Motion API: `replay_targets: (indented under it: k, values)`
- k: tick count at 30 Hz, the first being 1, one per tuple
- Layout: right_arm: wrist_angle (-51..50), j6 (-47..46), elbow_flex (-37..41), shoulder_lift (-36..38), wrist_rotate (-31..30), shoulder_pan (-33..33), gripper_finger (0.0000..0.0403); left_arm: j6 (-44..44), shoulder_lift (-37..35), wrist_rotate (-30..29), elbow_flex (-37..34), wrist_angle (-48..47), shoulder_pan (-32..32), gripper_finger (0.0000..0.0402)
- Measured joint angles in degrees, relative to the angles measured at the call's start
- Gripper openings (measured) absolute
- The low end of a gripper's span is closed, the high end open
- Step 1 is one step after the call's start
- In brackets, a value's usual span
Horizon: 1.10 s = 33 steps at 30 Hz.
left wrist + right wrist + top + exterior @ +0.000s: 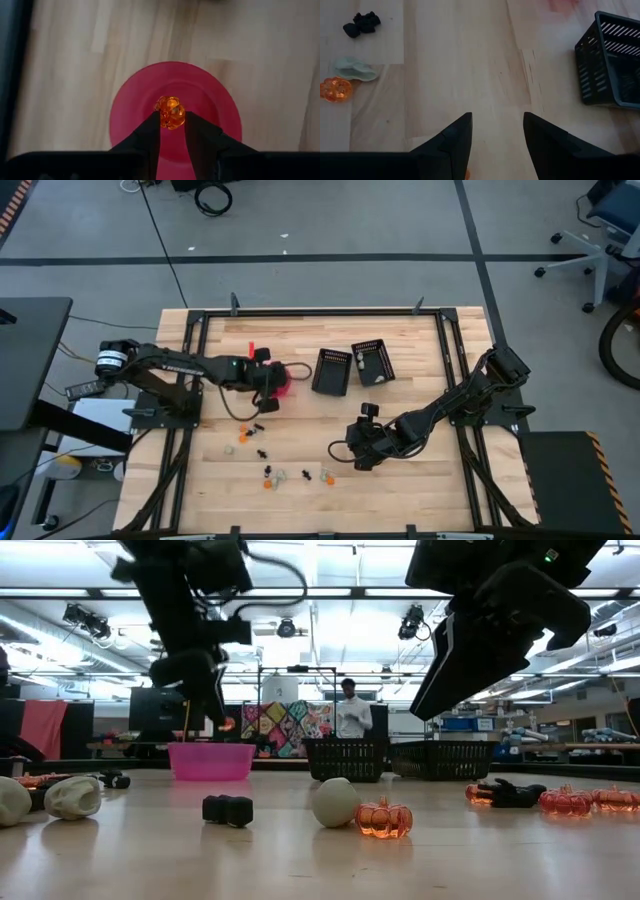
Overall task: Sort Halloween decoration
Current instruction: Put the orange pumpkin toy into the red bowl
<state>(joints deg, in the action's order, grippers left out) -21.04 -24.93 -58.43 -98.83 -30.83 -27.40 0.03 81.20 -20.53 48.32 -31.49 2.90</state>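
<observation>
Left gripper (172,120), poised directly above the pink bowl (210,95): its two dark fingers (147,137) are closed to a narrow gap and pinch a small translucent orange trinket (170,111) at their tips, the trinket sitting between the tips and projecting just past them, over the bowl's centre. In the high view the bowl (281,383) lies at about 10 o'clock from the table's middle, with the left gripper (268,380) over it.

Right gripper (495,132), hovering at about 5 o'clock from the table's middle (362,442): fingers spread well apart, holding nothing, bare wood between them.

Remaining decorations (270,472): a loose scatter of orange, black and pale pieces at about 7 o'clock, well apart from both grippers. The low view shows a pale ball (335,802) touching an orange pumpkin (384,818), a black piece (227,809) near them, and more pale and orange pieces toward both edges.

Two black slotted baskets (332,370) (372,361) stand side by side at about 12 o'clock, the right-hand one holding a few small pieces, the left-hand one looking empty.

Surface: a light wooden table (400,340) in a black frame. Room: a grey floor with cables and an office chair; beyond the table, ceiling strip lights, a colourful patterned panel (285,726) and a standing person (350,710). No legible writing is visible.
</observation>
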Motion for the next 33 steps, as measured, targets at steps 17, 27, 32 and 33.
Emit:
replay_targets:
  k: [17, 27, 32, 33]
  values:
    - [0.0, 0.0, 0.0, 0.0, 0.4, 0.0, 0.0181, -2.9, 0.0, 5.0, -1.2, 0.9, 3.3, 0.0104]
    - [0.0, -0.1, 0.0, 0.0, 0.5, -0.2, 0.0181, -3.5, -3.2, 7.1, 5.9, -11.9, -1.0, 0.0170]
    - [0.0, -0.3, 0.0, 0.0, 0.5, -0.4, 0.0181, -8.4, -4.2, 9.0, 7.5, -17.9, -10.0, 0.0175]
    - [0.0, -0.3, 0.0, 0.0, 0.5, -0.4, 0.0181, -11.1, -4.1, 9.5, 7.5, -20.0, -11.5, 0.0175]
